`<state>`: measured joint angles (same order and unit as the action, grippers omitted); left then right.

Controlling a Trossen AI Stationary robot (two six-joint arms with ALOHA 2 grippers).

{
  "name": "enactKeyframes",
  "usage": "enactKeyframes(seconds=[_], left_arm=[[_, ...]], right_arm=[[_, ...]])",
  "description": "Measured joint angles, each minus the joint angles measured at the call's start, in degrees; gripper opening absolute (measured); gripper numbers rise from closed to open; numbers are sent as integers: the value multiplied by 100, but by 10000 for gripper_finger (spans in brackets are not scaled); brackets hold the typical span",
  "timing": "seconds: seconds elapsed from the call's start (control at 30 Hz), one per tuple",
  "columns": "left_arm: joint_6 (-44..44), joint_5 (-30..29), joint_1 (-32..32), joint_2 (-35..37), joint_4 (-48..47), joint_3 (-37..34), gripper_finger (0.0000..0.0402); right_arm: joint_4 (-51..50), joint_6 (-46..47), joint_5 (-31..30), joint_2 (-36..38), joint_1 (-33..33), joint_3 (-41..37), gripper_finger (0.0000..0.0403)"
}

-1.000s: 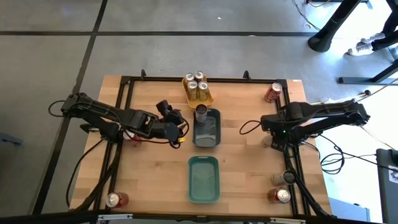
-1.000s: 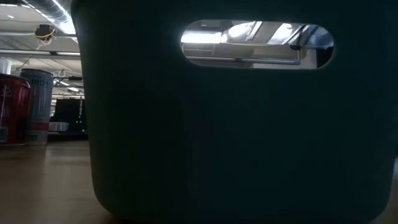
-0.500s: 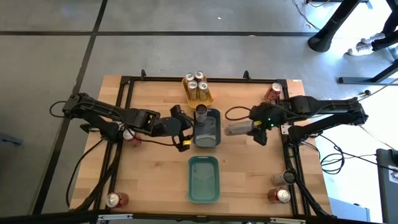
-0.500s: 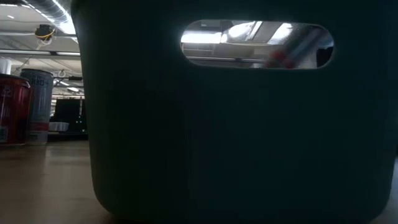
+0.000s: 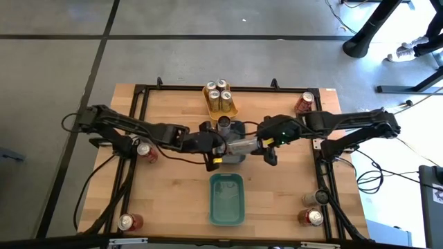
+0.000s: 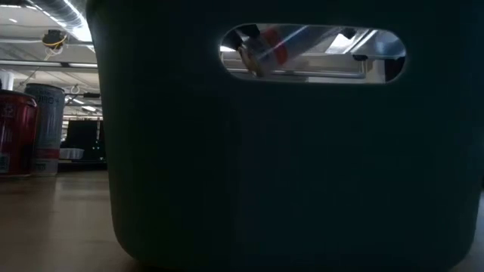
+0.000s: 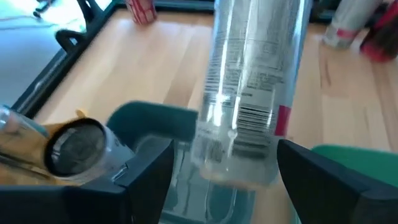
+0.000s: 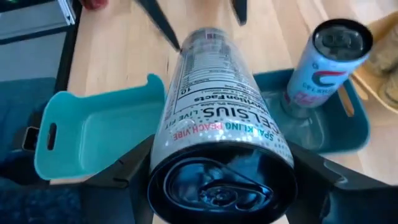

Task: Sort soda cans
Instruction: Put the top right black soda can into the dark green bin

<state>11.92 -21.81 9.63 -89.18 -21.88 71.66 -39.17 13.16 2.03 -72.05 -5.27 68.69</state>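
Note:
A silver soda can (image 5: 242, 146) lies nearly level in the air over the dark teal tray (image 5: 238, 129), with my right gripper (image 8: 221, 168) shut on it. My left gripper (image 7: 225, 149) has come from the table's left. Its fingers stand open on either side of the can's far end (image 7: 236, 165), and I cannot tell whether they touch it. Another silver can (image 8: 323, 62) stands upright in the dark tray. Several gold cans (image 5: 220, 99) stand in the yellow tray behind it. My right gripper pinches the silver can's round wall near its pull-tab end (image 8: 186, 155) between its two fingers. The fingers come from the table's right, slanting down, and run along the can. The can hangs clear above the dark tray, its other end pointing to the table's left.
A lighter teal tray (image 5: 226, 198) lies near the front edge and fills the low view. Red cans stand at the far right (image 5: 303, 104), left (image 5: 147, 151), front left (image 5: 128, 222) and front right (image 5: 311, 218). A grey can (image 5: 320, 198) stands nearby.
My right gripper has carried the silver can from the table's right side toward the centre, rising and tipping so that the can now lies nearly level over the dark tray. My left gripper has moved toward the right, up to the can's free end.

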Motion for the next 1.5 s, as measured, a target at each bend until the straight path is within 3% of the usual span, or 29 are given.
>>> enactKeyframes(seconds=[0.6, 1.07, 1.5], left_arm=[[107, -17, 46, -463, 218, 2, 265], [-34, 41, 39, -532, 303, -28, 265], [397, 43, 50, 284, -842, 11, 265]], right_arm=[[1161, -500, -261, -75, 4, -24, 243], [2142, -905, -615, -612, -3, 3, 243], [1327, -918, -1262, -594, 8, 20, 243]])
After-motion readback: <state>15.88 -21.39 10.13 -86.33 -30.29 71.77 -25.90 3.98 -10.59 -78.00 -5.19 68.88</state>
